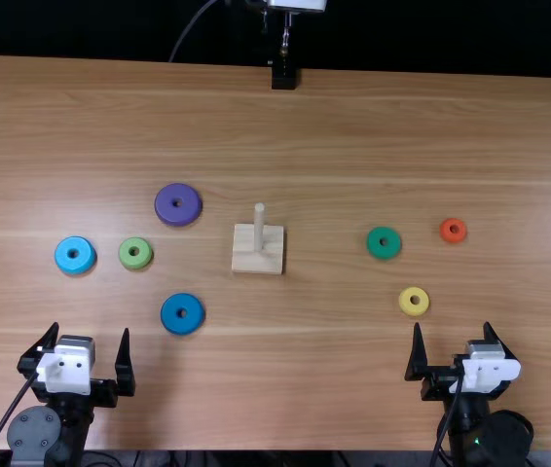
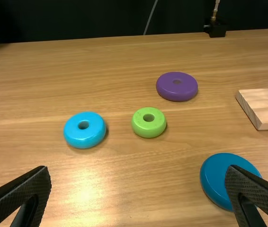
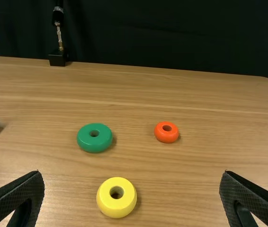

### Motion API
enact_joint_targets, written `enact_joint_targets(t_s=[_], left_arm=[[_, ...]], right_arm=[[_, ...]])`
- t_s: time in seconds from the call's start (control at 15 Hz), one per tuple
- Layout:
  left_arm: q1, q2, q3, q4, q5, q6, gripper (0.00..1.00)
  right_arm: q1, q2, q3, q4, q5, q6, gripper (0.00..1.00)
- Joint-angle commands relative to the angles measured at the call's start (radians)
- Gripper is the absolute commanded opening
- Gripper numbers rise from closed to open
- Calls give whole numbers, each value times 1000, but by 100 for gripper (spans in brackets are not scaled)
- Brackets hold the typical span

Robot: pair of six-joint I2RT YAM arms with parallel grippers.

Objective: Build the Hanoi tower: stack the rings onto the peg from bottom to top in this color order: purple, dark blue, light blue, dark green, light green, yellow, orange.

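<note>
Left gripper (image 1: 91, 329) at near left, right gripper (image 1: 452, 326) at near right, both with jaws well parted and gripping nothing. Just beyond the left one, toward the middle, dark blue ring (image 1: 191, 321), flat on the table (image 1: 305, 389). Tempting for its nearness, but wrong to stack first. Beyond the right one, yellow ring (image 1: 404, 308), also flat. Could get knocked aside by a low reach toward things farther off.

Farther on, at left, light blue ring (image 1: 83, 263), with light green ring (image 1: 142, 260) near it, toward the middle. Close enough to risk a bump from wide jaws during a grasp. In the middle, base (image 1: 256, 262) with bare, upright peg (image 1: 259, 226). Liable to shift or tip under a ring lowered off-centre and pressed onto the peg's top. Likely spot for a clash too, with both arms working there at once.

At right, dark green ring (image 1: 392, 249), then orange ring (image 1: 459, 235) slightly farther. Easy to mix up greens or blues, and so spoil the order. Farthest, left of the peg, purple ring (image 1: 187, 213), due first. Wide, so prone to slip from an off-centre grip.
</note>
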Motion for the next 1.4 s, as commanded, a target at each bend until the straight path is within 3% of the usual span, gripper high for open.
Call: enact_joint_targets(t_s=[0.0, 0.13, 0.27, 0.4, 0.73, 1.07, 1.33], left_arm=[[-19, -12, -105, -81, 11, 10, 100], [-62, -12, -105, -41, 9, 3, 100], [-68, 41, -75, 149, 5, 16, 100], [-73, 134, 46, 235, 3, 12, 100], [-87, 396, 411, 195, 3, 16, 100], [-147, 930, 852, 188, 0, 10, 100], [-147, 1354, 1102, 0, 0, 12, 100]], right_arm=[[-6, -13, -56, -68, -6, -2, 100], [-6, -13, -56, -68, -6, -2, 100], [-6, -13, -56, -70, -6, -2, 100], [-6, -13, -56, -70, -6, -2, 100], [-6, -13, -56, -70, -6, -2, 100], [-6, -13, -56, -70, -6, -2, 100], [-6, -13, -56, -68, -6, -2, 100]])
